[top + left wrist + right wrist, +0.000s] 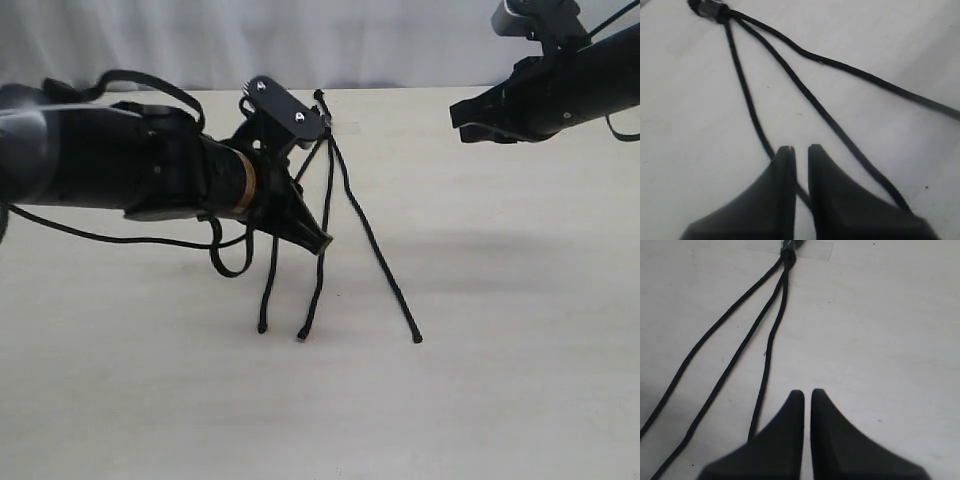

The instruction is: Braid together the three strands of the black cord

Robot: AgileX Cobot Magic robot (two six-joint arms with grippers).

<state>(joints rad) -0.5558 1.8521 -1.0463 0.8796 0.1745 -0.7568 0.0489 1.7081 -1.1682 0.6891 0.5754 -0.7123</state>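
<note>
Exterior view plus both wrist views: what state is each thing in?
black cord, unbraided, head taped to the table.
three strands, lying flat, fanned out, uncrossed near the head.
tape, stuck down over the head.
left gripper, raised over the strands; grip cannot be told.
right gripper, shut, empty, raised off the table.

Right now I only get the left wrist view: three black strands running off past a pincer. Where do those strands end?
Observer: In the exterior view the three strands end loose on the table, tips apart.
Operator: What keeps the knotted end in place?
Observer: The right wrist view shows clear tape across the head of the black cord.
Operator: And the other arm?
Observer: The right pincer hangs above the table's right side, away from the cord.
</note>
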